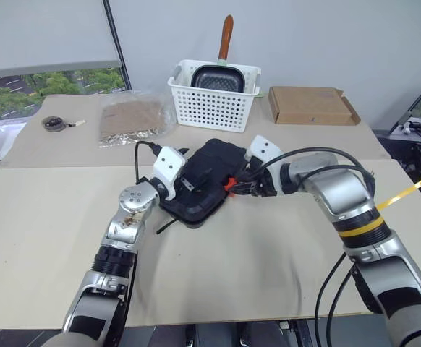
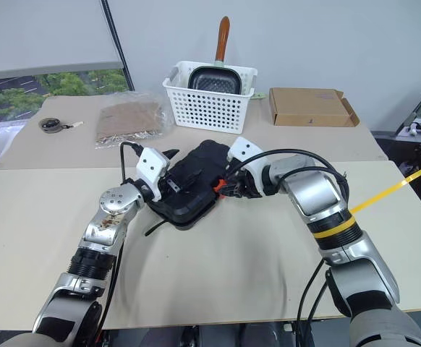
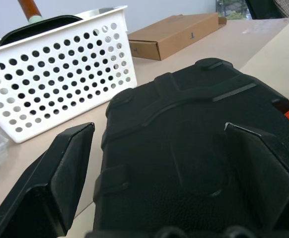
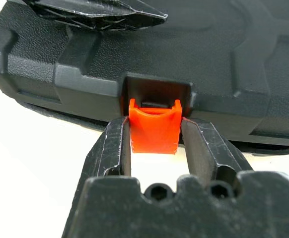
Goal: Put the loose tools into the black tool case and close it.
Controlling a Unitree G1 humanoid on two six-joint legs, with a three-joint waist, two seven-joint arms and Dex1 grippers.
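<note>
From the right wrist, the right gripper point(image 4: 155, 136) was seen pinching the small orange plastic latch point(image 4: 154, 130) of the black moulded plastic tool case point(image 1: 207, 181), one black finger point(image 4: 115, 148) pressed on each side of the tab; the head views gave only a speck of orange there. The left wrist camera showed the left gripper point(image 3: 159, 168) spread wide, its fingers point(image 3: 67, 171) straddling the ribbed shell of the lid. The case lay shut, rounded corners and raised ribs showing, near the middle of a beige-covered table point(image 1: 254, 267), between the two arms. Behind it stood a white perforated plastic basket point(image 1: 214, 105) holding a dark square pan with a wooden handle point(image 1: 226, 37), a flat brown cardboard box point(image 1: 312, 105) to its right, and a clear plastic bag point(image 1: 132, 117) and small round tape measure point(image 1: 53, 123) to its left, by a window
</note>
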